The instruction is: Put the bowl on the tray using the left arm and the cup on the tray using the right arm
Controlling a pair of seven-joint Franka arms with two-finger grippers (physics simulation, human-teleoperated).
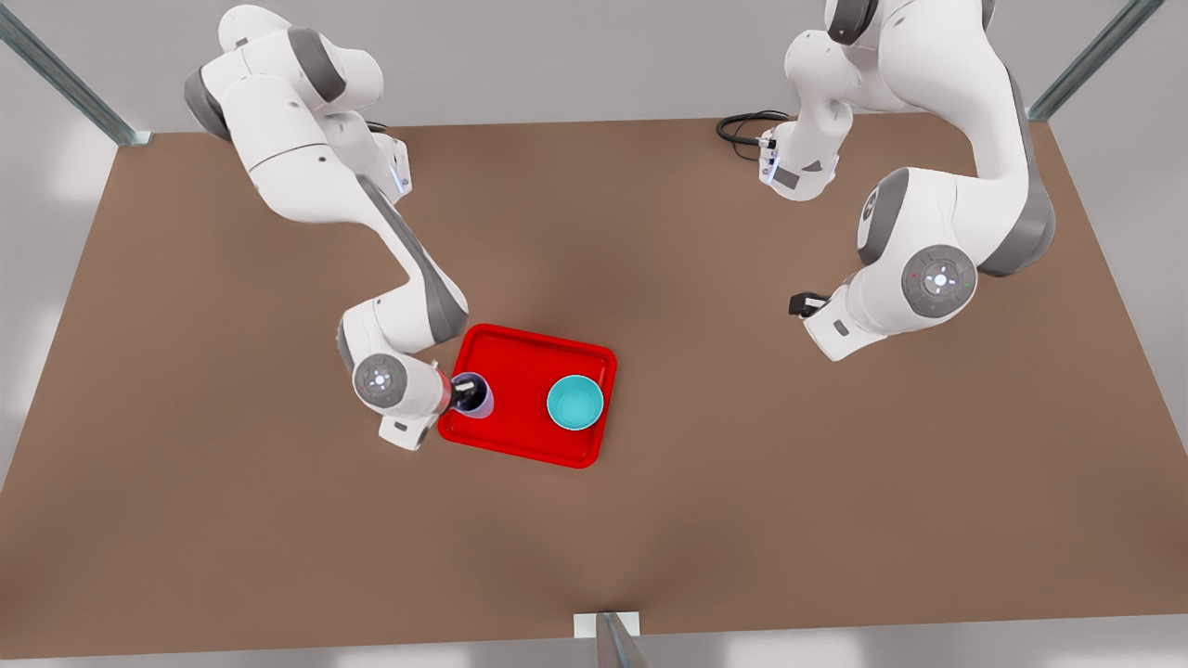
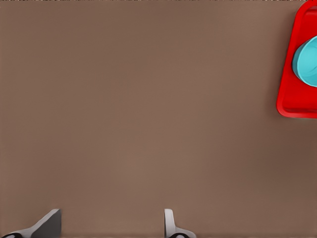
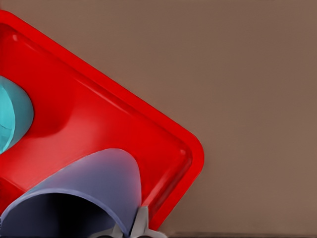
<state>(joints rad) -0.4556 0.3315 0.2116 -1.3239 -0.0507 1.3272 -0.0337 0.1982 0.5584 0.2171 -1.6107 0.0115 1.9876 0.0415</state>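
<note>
Cup [image 1: 473, 396] held just over tray [image 1: 529, 394] at its 9 o'clock end, right gripper [image 1: 461, 390] w/ fingers [image 3: 140, 223] pinching cup's rim. Bowl [image 1: 574, 403] sits on tray toward 3 o'clock, apart from cup. Left gripper [image 1: 800, 303] hangs over bare bench [image 1: 742, 520] well off at 3 o'clock, fingers [image 2: 169, 223] spread

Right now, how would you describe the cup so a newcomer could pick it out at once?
Find the red tray mid-table. The cup is held just over its end on the front view's left, with the right hand on its rim. It is lavender, narrow and dark inside, unlike the wide teal bowl at the other end.
</note>
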